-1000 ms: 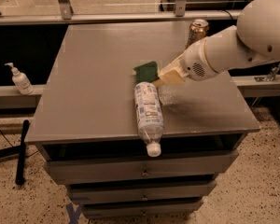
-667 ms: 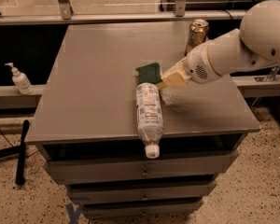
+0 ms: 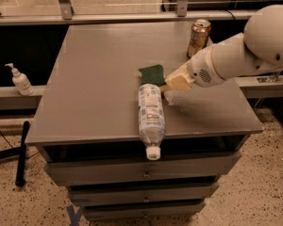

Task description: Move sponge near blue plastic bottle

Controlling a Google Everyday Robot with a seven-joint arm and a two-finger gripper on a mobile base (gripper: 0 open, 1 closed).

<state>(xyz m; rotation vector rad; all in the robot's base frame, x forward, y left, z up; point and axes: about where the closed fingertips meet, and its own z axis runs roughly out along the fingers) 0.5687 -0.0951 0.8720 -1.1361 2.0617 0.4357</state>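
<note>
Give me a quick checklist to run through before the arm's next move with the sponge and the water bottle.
1. The sponge near the blue plastic bottle: ok, at its base end.
2. Bottle resting safely: not ok, its cap overhangs the front edge of the table.
3. The gripper located: ok, just right of the sponge.
4. Hold on the sponge: cannot tell.
5. The can upright: ok, behind the arm.
</note>
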